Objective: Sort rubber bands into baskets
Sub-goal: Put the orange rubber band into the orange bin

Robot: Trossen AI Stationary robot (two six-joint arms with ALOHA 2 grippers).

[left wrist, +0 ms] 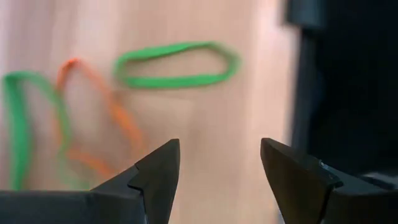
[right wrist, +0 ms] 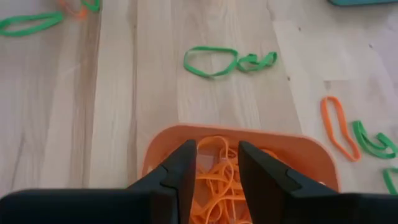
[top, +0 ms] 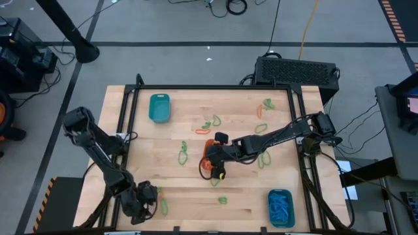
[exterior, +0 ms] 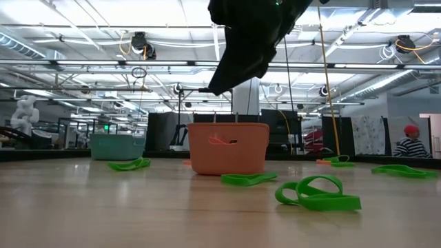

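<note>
No readable writing shows. The right end effector (right wrist: pixel 216 163) hangs above the orange basket (right wrist: pixel 311 152) mid-counter, fingers parted and empty, over tangled orange rubber bands (right wrist: pixel 217 180). The left end effector (left wrist: pixel 219 163) moves, part open, at the counter's (top: pixel 196 196) near-left corner, by a green band (left wrist: pixel 177 64).

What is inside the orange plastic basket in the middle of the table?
The orange plastic basket holds a tangle of thin orange rubber bands. The right gripper, open above it, covers part of the inside, so any other colours there cannot be ruled out.
</note>
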